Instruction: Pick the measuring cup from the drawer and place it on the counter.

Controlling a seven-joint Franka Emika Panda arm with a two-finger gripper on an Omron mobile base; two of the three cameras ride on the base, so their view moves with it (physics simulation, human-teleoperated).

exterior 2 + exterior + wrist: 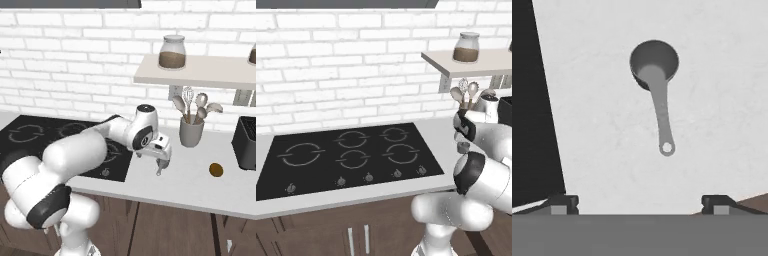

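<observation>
The measuring cup [654, 62], small and grey with a long handle ending in a hole, lies alone on the pale counter [717, 100]. Its handle points toward my hand. My gripper [640, 205] hovers above it, open, with the two dark fingertips [562, 204] wide apart and nothing between them. In the left base view the cup [463, 147] sits just below my hand, right of the cooktop. From the right base view, the gripper [162, 164] points down at the counter [200, 182] near its front edge. The drawer is out of view.
The black cooktop [351, 155] lies left of the cup, its edge close by [532, 100]. A grey utensil holder [191, 131] stands at the wall, a brown oval object [216, 169] and a black appliance [246, 142] to the right. A shelf with a jar [172, 52] hangs above.
</observation>
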